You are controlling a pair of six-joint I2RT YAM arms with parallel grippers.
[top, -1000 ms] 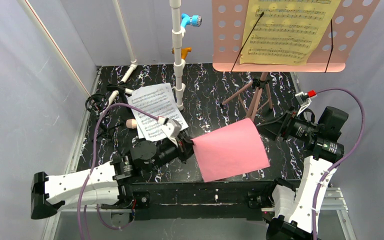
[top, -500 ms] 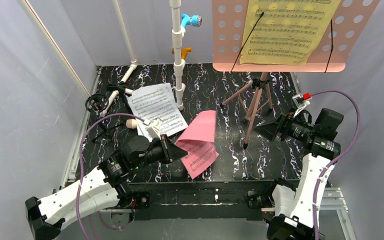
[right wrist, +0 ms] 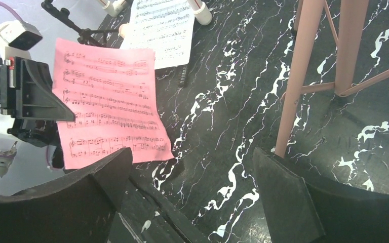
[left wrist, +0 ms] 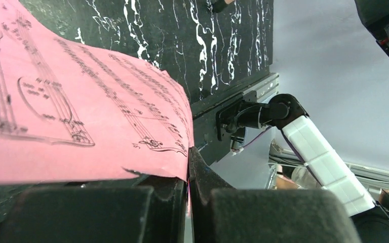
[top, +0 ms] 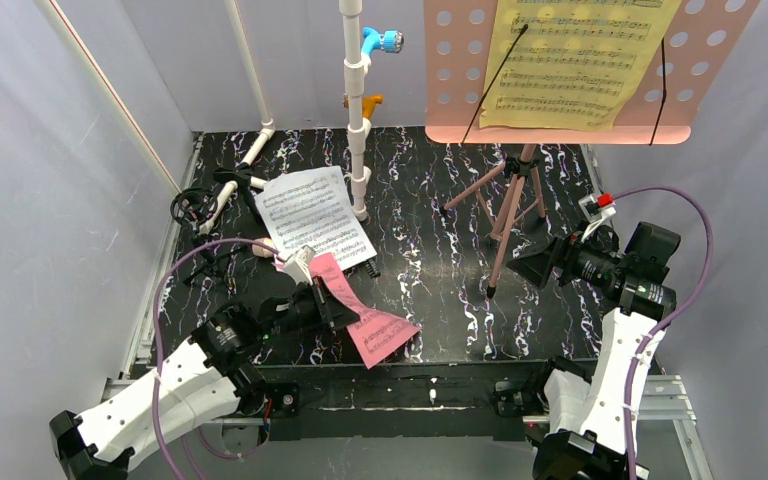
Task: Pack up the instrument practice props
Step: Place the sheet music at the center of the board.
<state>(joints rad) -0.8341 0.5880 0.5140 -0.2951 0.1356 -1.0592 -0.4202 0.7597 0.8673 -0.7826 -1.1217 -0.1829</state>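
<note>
My left gripper (top: 332,305) is shut on the edge of a pink sheet-music page (top: 362,318), which droops onto the black marbled table near the front edge. In the left wrist view the page (left wrist: 81,116) is pinched between the closed jaws (left wrist: 189,192). It also shows in the right wrist view (right wrist: 109,111). A white page (top: 315,215) lies at back left. A yellow page (top: 570,60) rests on the pink stand's desk (top: 720,70), above its tripod legs (top: 510,200). My right gripper (top: 525,265) is open and empty beside the tripod leg (right wrist: 304,66). A beige-pink tube end (top: 260,246) peeks out beside the white page; a purple cable runs along each arm.
A white pipe frame (top: 357,110) with blue and orange fittings stands at the back centre. A small black comb-like clip (top: 372,268) lies by the white page. Black cables (top: 195,205) sit at the left edge. Grey walls close in on three sides.
My left gripper has pulled back to the left and lowered with the pink page, which went from spread over the table's middle to drooping at front left. The right gripper barely shifted.
</note>
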